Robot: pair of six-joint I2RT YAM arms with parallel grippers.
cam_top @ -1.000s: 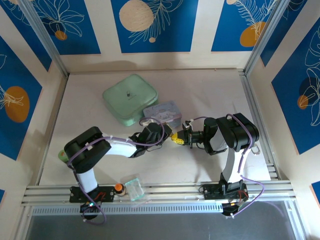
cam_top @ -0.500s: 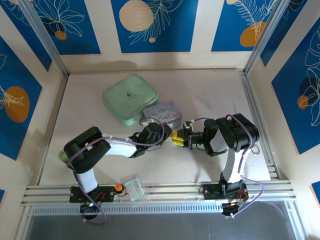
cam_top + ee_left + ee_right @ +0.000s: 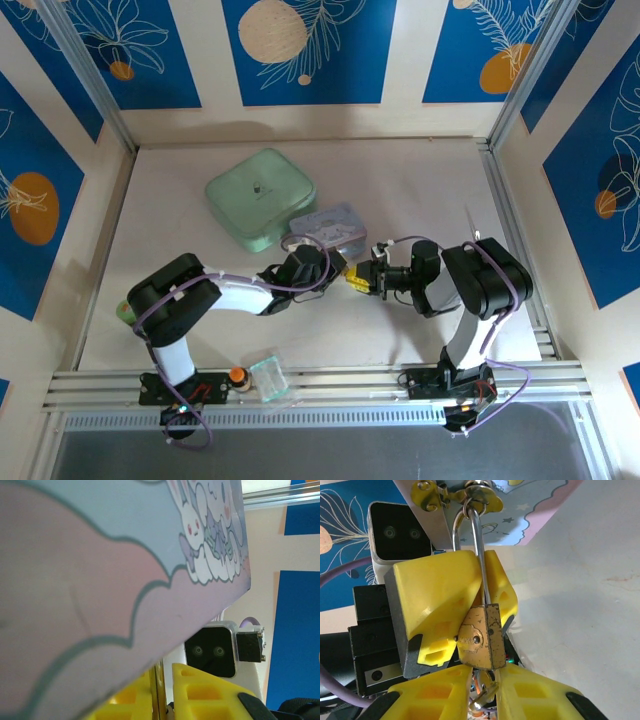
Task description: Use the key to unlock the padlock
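Brass padlock (image 3: 479,642) — scuffed, silver shackle (image 3: 478,555)

My left jaws and right jaws are bright yellow on black mounts. The small brass-gold padlock (image 3: 479,642) is dull and speckled dark, and its thin shackle is silver. The tiny metal key (image 3: 481,697) glints pale silver. The flat pastel tin (image 3: 100,570) carries pink and pale-blue clouds outlined in grey-green, white cartoon rabbits with pink touches, and a gold hasp (image 3: 427,494). The rounded square case (image 3: 260,197) is mint green, the counter (image 3: 420,190) off-white. The wall panels (image 3: 340,60) are deep blue with white leaf outlines and orange or cream discs.
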